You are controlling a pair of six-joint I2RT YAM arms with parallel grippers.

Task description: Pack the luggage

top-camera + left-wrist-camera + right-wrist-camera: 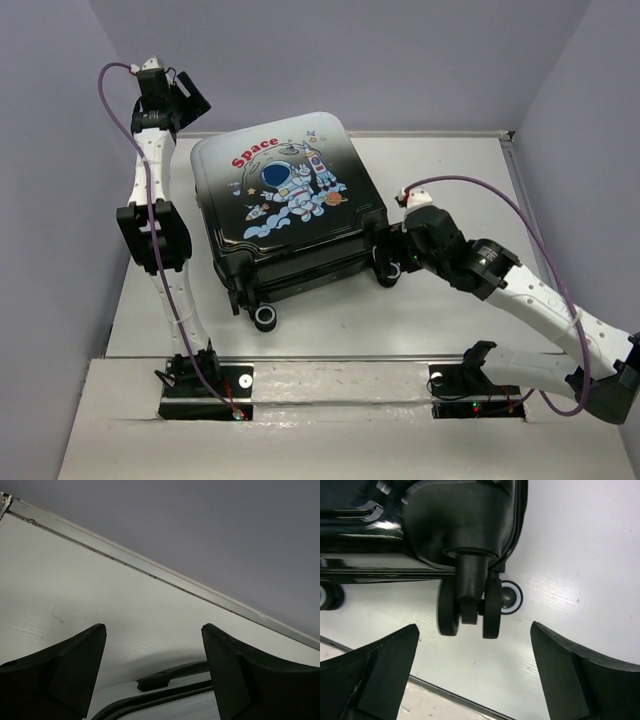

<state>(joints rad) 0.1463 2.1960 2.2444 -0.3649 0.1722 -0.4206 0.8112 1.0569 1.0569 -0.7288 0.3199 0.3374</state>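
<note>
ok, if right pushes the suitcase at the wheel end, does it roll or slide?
Probably slides: the suitcase lies flat on its shell, and the near wheel seems to stick out sideways rather than carry it. That wheel looks like a swivel caster, so pushing on it may just turn it. The glossy hard shell likely stays stiff but slippery.

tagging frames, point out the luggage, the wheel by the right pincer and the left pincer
luggage [285, 190], top external view, printed shell
wheel [447, 611], right wrist view, its left disc
left pincer [153, 627], left wrist view, midway between fingertips

Left arm [150, 190] upright, left tool [154, 626] parted wide; right arm [540, 300] stretched low, right tool [475, 625] parted too
</note>
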